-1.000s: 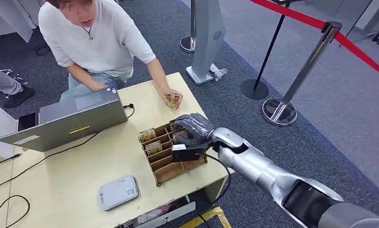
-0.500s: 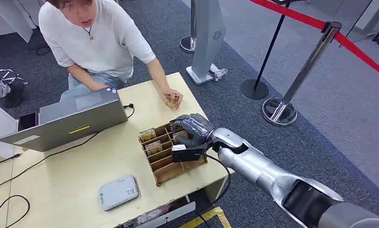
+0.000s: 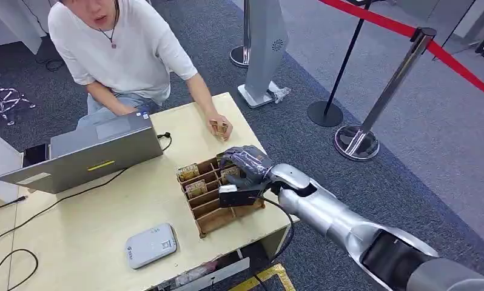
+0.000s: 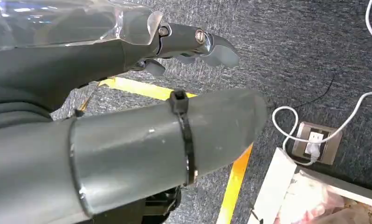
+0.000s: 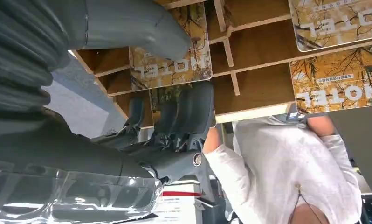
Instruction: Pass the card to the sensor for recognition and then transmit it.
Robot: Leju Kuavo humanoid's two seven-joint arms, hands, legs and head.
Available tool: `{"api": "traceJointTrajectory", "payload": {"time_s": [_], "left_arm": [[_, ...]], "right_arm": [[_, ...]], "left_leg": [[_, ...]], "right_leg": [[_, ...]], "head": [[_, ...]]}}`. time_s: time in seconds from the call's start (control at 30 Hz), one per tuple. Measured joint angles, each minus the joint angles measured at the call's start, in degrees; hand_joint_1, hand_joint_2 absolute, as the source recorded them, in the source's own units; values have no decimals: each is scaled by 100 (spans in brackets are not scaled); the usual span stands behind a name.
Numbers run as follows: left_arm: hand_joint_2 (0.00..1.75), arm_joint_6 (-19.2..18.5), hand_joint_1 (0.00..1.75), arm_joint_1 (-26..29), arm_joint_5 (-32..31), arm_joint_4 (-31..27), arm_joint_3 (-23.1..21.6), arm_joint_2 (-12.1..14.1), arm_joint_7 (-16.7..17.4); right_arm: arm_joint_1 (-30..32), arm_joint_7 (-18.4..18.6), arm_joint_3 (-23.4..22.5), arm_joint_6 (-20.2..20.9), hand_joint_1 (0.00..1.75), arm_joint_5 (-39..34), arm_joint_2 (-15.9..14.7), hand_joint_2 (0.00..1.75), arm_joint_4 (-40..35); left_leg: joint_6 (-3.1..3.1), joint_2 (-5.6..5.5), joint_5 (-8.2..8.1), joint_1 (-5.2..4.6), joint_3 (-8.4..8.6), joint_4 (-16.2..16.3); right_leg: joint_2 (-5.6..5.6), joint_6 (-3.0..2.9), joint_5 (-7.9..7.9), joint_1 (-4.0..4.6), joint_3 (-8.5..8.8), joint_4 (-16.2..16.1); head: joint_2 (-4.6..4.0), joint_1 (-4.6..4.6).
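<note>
A wooden card rack (image 3: 212,218) stands near the table's right front corner, with patterned hotel cards (image 3: 188,171) upright in its slots. My right hand (image 3: 245,165) reaches down into the rack's far right end. In the right wrist view its thumb (image 5: 142,28) lies over the face of one card (image 5: 175,70) while the dark fingers (image 5: 193,109) curl at the card's other side; whether they clamp it is unclear. Two more cards (image 5: 338,86) stand in neighbouring slots. The grey-white sensor (image 3: 151,245) lies at the table's front. My left hand (image 4: 151,93) hangs over the floor, holding nothing.
A person in a white shirt (image 3: 121,51) sits across the table, one hand (image 3: 219,127) holding a card just beyond the rack. A laptop (image 3: 94,154) with cables sits at the left. Stanchions (image 3: 356,142) with red tape stand to the right. A power outlet with a white cable is set in the floor.
My right hand has stayed practically still at the rack. The person has leaned back a little and shifted the hand with the card.
</note>
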Motion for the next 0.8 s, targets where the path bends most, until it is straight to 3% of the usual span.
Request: {"api": "traceJointTrajectory", "payload": {"time_s": [0.47,0.53,0.57,0.67,0.73,0.8], "left_arm": [[0,0,0,1,0,0,2,2,-2],[0,0,0,1,0,0,2,2,-4],[0,0,0,1,0,0,2,2,-4],[0,-2,0,1,2,0,2,2,-9],[0,-4,0,2,0,0,2,2,-11],[0,-9,0,2,0,0,2,2,-15]], "right_arm": [[87,52,2,-2,93,-7,-2,175,-2],[99,55,2,-2,103,-7,-2,175,-2],[100,55,2,-2,124,-7,-2,175,-2],[99,55,2,-4,161,-7,-2,175,-4],[97,52,2,-7,175,-9,-2,175,-4],[97,52,2,-7,175,-9,-2,175,-13]], "left_leg": [[1,0,-1,0,0,0],[1,0,-1,0,0,0],[1,0,-1,0,0,0],[2,0,-1,0,0,0],[2,0,-1,0,0,0],[2,0,-1,0,0,0]], "right_leg": [[0,0,0,0,-1,0],[0,0,0,0,-1,0],[0,0,0,0,-1,0],[0,0,0,0,-1,0],[0,0,0,0,-1,0],[0,0,0,0,-1,0]], "head": [[0,0],[0,0],[0,0],[0,0],[0,0],[0,0]]}}
